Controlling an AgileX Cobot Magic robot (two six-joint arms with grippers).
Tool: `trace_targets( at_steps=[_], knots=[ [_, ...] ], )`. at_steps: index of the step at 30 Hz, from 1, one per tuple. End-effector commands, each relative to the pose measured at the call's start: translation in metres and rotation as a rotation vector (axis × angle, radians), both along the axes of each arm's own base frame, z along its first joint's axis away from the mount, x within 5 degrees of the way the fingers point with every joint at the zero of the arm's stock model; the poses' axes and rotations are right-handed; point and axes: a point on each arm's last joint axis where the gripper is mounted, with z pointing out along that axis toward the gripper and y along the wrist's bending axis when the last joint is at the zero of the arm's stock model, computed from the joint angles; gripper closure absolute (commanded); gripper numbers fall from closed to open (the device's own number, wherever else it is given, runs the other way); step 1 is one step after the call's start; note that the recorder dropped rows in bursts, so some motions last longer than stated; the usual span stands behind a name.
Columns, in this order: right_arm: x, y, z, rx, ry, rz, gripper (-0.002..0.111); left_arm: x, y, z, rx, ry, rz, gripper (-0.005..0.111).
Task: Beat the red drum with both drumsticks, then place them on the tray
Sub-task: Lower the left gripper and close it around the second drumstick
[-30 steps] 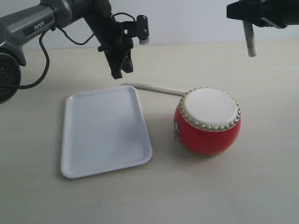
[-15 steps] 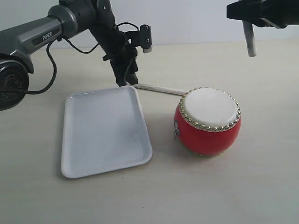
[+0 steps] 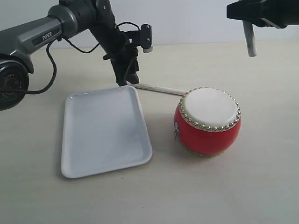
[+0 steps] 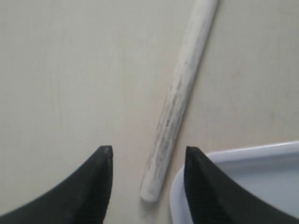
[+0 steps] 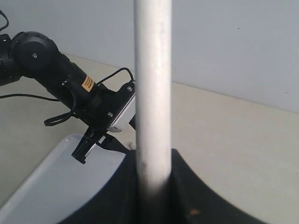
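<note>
Cream wood on matte beige, exterior view first. One drumstick (image 3: 156,88) lies flat toward the far edge of the tabletop (image 3: 261,177). Its long axis runs from the far right corner of the white tray (image 3: 103,135) across to the back of the red drum (image 3: 208,122). The left pincer (image 3: 127,80) sits low right at the tray-side end of that stick, plainly the nearer arm. High over the far right of the tabletop, the right pincer (image 3: 254,16) carries the other drumstick (image 3: 250,41), which hangs downward, well apart from the drum.

Left wrist view now: jaws spread wide, black fingers (image 4: 98,186) either side of the stick's blunt end, nothing pinched. The stick runs out ahead between them, nearly square to the closing line, and it sits closer to the finger beside the tray's corner. I'd say a plain squeeze takes it, though that rim just beside the finger looks like the thing to mind.

Right wrist view: jaws pressed tight on the second stick, which stands straight up out of the grip. The left arm (image 5: 51,70) and the tray lie beyond. The surface is smooth and uncluttered, with a plain white wall (image 5: 233,46) behind.
</note>
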Motion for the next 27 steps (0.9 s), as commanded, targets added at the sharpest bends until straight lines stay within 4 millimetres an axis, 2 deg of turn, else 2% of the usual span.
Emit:
trace_targets(
  at_steps=[1,4,12,14,17,20,24,27],
  knots=[
    [0.001,-0.001,0.002,0.001,-0.013,0.002,0.108,0.004,0.003,0.008,-0.119,0.012,-0.008,0.061],
    [0.001,-0.001,0.002,0.001,-0.013,0.002,0.108,0.009,0.012,0.012,-0.204,0.024,-0.026,0.065],
    [0.001,-0.001,0.002,0.001,-0.013,0.002,0.108,0.008,0.026,0.006,-0.078,0.021,-0.115,0.061],
    [0.001,-0.001,0.002,0.001,-0.013,0.002,0.108,0.013,0.031,0.009,-0.136,0.019,-0.079,0.061],
    [0.001,-0.001,0.002,0.001,-0.013,0.002,0.108,0.020,0.044,0.018,-0.324,0.064,-0.026,0.061],
    [0.001,-0.001,0.002,0.001,-0.013,0.002,0.108,0.018,0.053,0.017,-0.297,0.118,-0.026,0.061],
    [0.001,-0.001,0.002,0.001,-0.013,0.002,0.108,0.011,0.042,0.009,-0.135,0.116,-0.009,0.061],
    [0.001,-0.001,0.002,0.001,-0.013,0.002,0.108,0.001,0.021,0.006,-0.041,0.087,-0.039,0.061]
  ],
)
